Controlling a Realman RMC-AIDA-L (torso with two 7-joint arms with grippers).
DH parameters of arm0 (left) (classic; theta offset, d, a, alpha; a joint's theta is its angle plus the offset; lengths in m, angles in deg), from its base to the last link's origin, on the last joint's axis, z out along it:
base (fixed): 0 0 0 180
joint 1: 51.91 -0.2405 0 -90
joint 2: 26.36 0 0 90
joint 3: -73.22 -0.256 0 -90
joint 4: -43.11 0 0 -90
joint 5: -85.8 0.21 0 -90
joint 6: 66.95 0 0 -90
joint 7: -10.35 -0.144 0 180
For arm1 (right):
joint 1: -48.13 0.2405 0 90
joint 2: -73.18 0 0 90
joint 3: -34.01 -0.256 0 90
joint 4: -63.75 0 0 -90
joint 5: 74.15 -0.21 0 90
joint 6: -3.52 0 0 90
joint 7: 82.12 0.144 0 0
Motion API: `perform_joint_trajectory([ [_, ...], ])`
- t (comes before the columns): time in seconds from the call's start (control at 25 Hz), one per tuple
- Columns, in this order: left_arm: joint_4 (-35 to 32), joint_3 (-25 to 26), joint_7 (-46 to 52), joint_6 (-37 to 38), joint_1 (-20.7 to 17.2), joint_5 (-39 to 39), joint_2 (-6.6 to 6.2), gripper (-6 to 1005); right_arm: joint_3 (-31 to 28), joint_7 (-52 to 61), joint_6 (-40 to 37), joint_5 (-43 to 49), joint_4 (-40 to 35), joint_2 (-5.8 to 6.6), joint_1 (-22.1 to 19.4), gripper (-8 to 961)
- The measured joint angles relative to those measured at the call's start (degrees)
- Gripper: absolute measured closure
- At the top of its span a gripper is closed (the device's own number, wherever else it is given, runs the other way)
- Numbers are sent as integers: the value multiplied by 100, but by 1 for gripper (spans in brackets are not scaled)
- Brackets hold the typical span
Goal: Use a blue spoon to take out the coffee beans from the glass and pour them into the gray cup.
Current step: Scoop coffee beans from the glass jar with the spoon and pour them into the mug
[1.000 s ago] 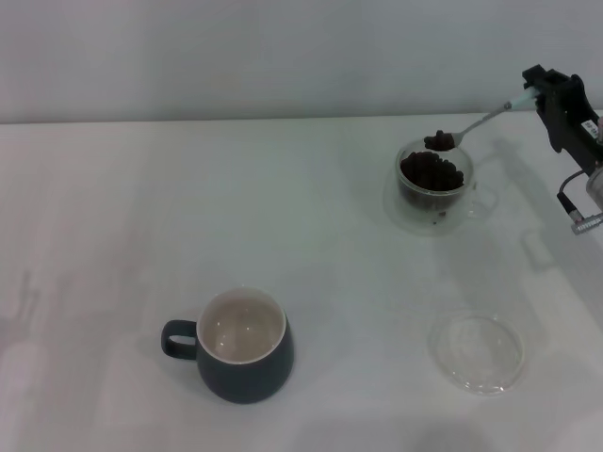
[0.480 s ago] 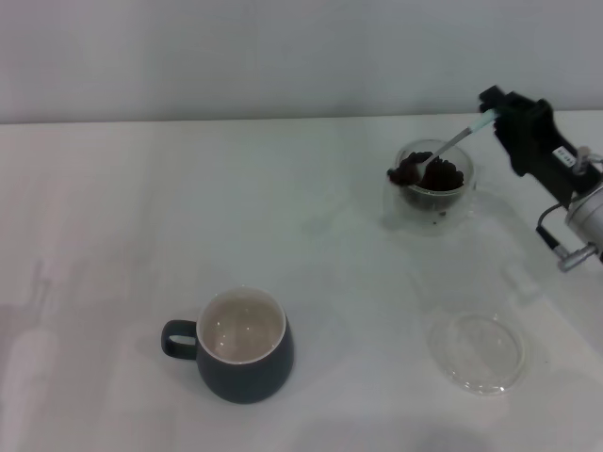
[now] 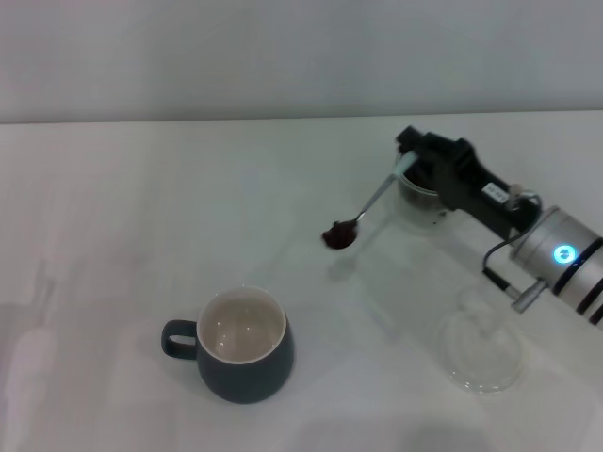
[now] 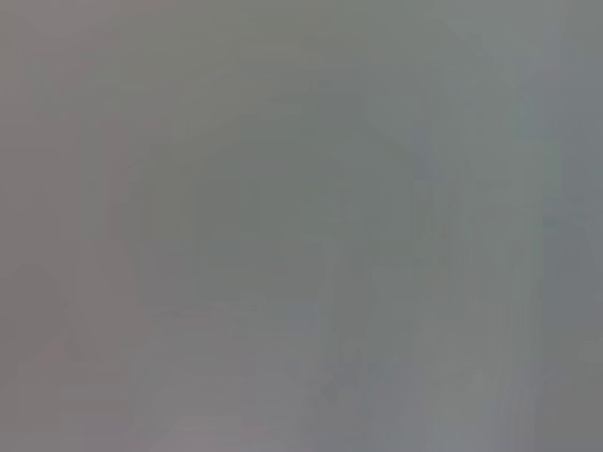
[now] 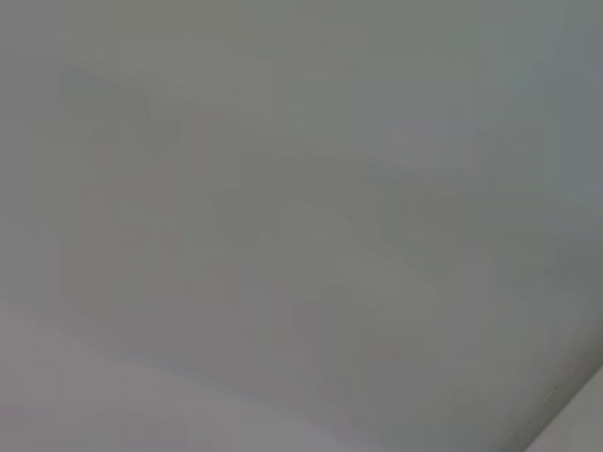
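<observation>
On the white tabletop, near the front and left of centre, the gray cup stands upright with its loop handle toward the robot's left; its cream inside holds nothing that can be seen; at the far right the glass stands mostly hidden behind the right arm, so only part of its rim and wall shows and its contents cannot be made out; in front of it, near the right edge, a clear glass saucer lies flat with nothing in it. Between the glass and the gray cup, held above the tabletop, the blue spoon carries a small heap of coffee beans in its bowl; its long axis runs on a diagonal, the bowl low and toward the robot's left and front, the pale blue handle end high and toward the far right. The right gripper has its jaws clamped on that handle end, just beside the glass; the left gripper is not in view; both wrist views show only a blank grey field.
</observation>
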Motion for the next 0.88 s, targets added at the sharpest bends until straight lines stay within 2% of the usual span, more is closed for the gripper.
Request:
perform_joint_trajectory([
  [0.28, 8, -30, -9, -11, -8, 26, -10, 226, 537, -31, 13, 0, -256, -27, 51, 803],
  [0.6, 8, -38, -16, -11, -16, 63, -16, 225, 803, -337, 234, 35, -570, -27, 139, 803],
  [0.88, 13, -39, -17, -27, -9, 71, -13, 226, 1014, -1146, 419, 70, -882, -26, 272, 803],
])
